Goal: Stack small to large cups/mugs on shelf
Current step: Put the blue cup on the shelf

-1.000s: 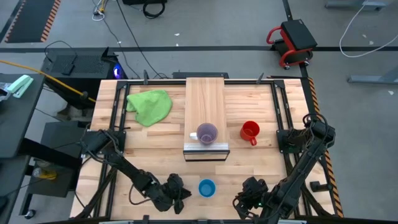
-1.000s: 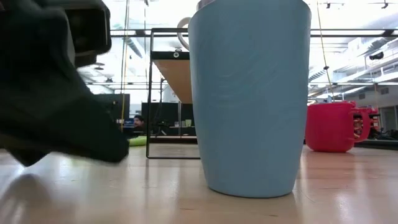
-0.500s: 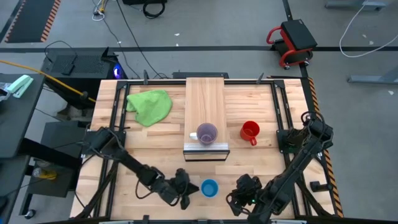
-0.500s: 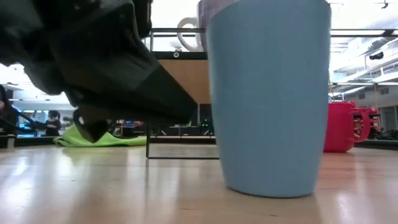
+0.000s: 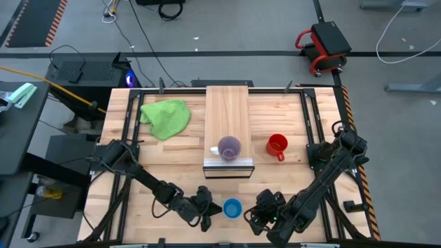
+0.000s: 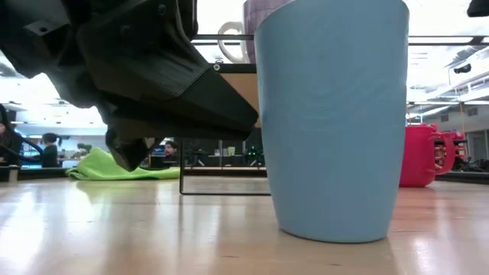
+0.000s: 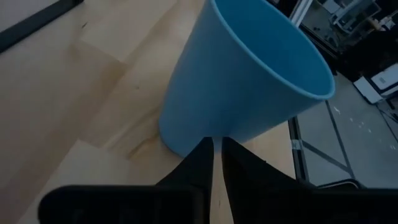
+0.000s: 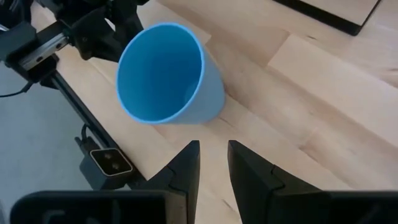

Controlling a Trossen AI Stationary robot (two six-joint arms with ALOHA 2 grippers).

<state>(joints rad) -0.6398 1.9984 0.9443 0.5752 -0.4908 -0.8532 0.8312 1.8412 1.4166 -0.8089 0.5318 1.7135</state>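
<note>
You have the blue cup [image 5: 232, 208] standing upright, mouth up, on the tabletop near the front edge, well apart from the shelf [image 5: 228, 117]. The shelf, a long light-wood plank, runs front to back at table centre, its silver strip at the near end. The translucent purple cup [image 5: 229, 147] stands upright on that near end. The red mug [image 5: 276, 145] stands upright on the tabletop just right of the shelf, its handle facing the front edge.

Bright even overhead light, glare on the tabletop [image 6: 114, 229], near left tool [image 6: 137, 69] fairly sharp
</note>
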